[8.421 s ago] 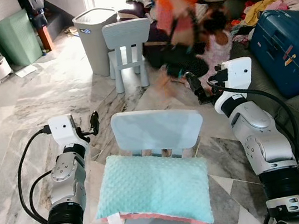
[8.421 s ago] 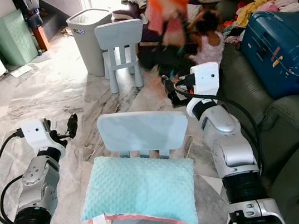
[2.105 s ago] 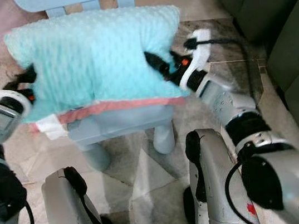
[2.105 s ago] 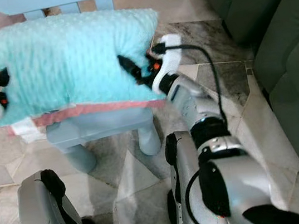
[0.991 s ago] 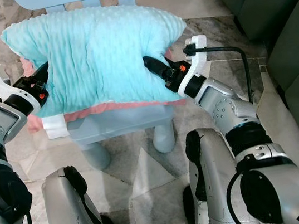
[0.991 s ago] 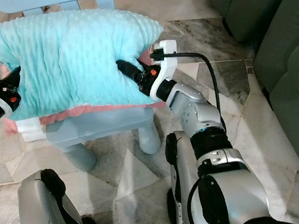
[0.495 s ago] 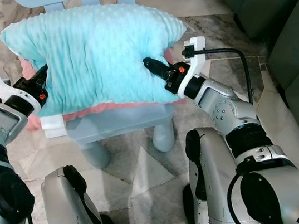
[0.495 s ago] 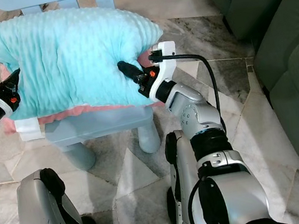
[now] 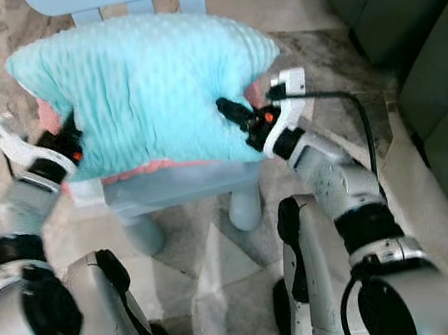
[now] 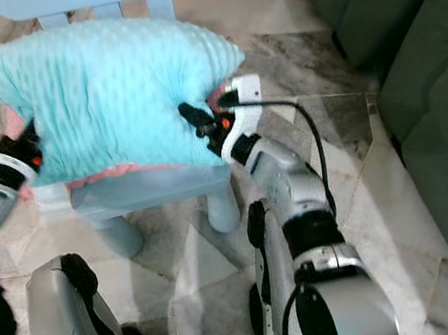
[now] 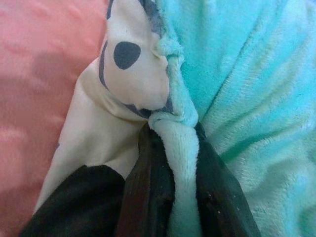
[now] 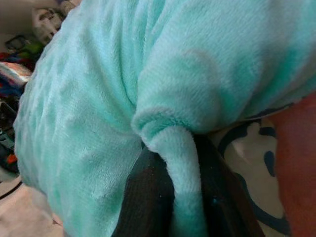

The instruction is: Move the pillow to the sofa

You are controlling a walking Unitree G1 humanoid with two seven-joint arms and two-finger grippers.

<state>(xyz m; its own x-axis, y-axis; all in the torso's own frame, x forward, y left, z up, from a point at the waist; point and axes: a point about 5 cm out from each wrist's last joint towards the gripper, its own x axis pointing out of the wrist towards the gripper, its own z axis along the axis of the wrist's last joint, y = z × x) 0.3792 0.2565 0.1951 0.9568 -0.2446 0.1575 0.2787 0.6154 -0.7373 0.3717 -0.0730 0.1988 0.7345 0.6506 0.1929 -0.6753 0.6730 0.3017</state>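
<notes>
1. You have the sofa [image 9: 436, 60] on the robot's right side, dark green, running along the right edge of the head views. It lies well apart from the chair, with bare floor [image 9: 333, 50] between them. This is the relation your next move depends on: I judge that the load must travel to the right, so the right arm leads and the left arm follows.

2. The pillow [image 9: 149, 86], turquoise with a pink underside, lies over the seat of the small blue chair [image 9: 176, 187]. It is directly before the robot. Its long axis runs from the robot's left to its right, so one short end already points toward the sofa.

3. The right tool [image 9: 233, 115] pinches a fold of the turquoise cover at the right end of the pillow. In the right wrist view the two black fingers [image 12: 148, 197] are pressed on a rolled ridge of fabric. This end is the nearer one to the sofa.

4. The left tool [image 9: 68, 140] pinches the left end in the same way. In the left wrist view its fingers [image 11: 148, 192] hold a narrow fold of the cover, beside a white cloth with dark spots [image 11: 133, 69].

5. Both grips take only thin fabric, so I think a fast swing to the right may pull a fold free.
</notes>
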